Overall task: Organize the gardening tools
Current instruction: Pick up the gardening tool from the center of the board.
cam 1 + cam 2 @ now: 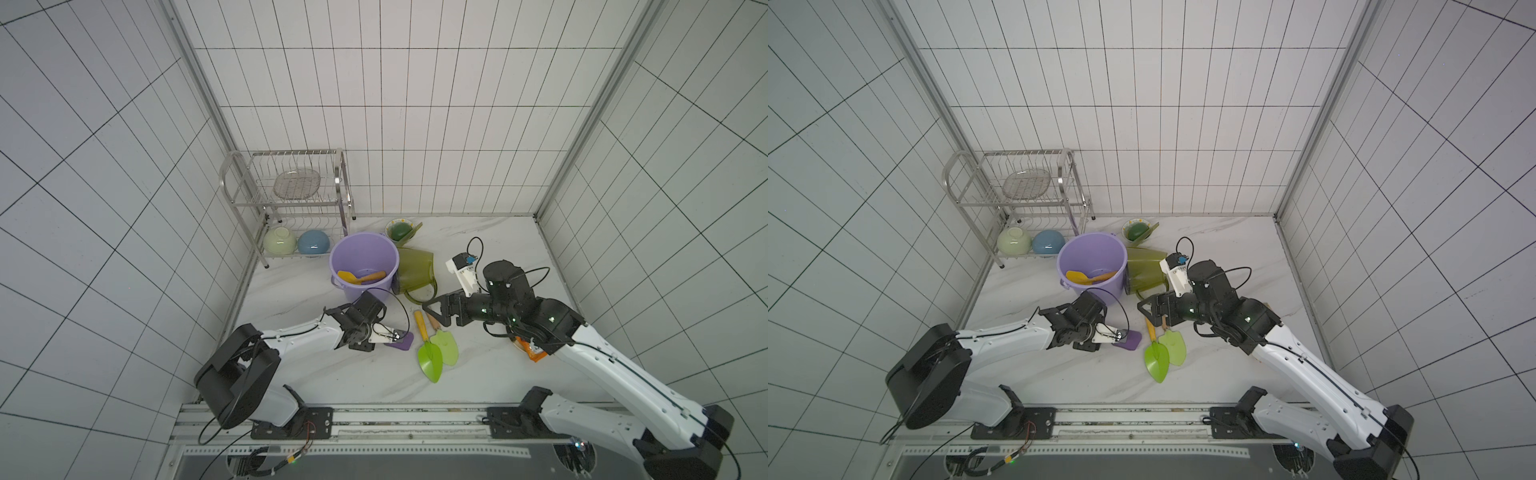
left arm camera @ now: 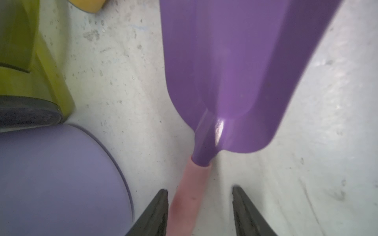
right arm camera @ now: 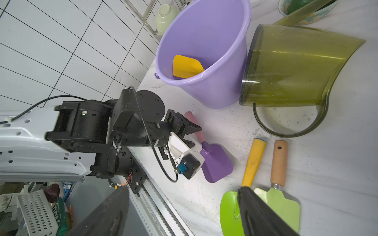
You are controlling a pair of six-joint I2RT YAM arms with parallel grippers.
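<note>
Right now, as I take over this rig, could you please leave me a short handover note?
Left gripper: open, straddling the pink handle of the purple trowel, not clamped.
Right gripper: open, empty, by the handles of the bright green trowel and pale green trowel.
Done: yellow trowel lies in the purple bucket.
Left to do: those three trowels, all on the table; watering can on its side against the bucket.

A: Where is the desk (image 1: 374,382) open?
B: Along its near edge and in the far right corner.
A: What blocks?
B: The bucket (image 1: 363,266) and can (image 1: 415,270) touch, no lane between. The rack (image 1: 291,199) fills the far left corner. The green trowel (image 1: 430,362) and pale trowel (image 1: 448,348) lie side by side mid-desk; purple trowel (image 1: 401,341) near, a narrow gap between.
</note>
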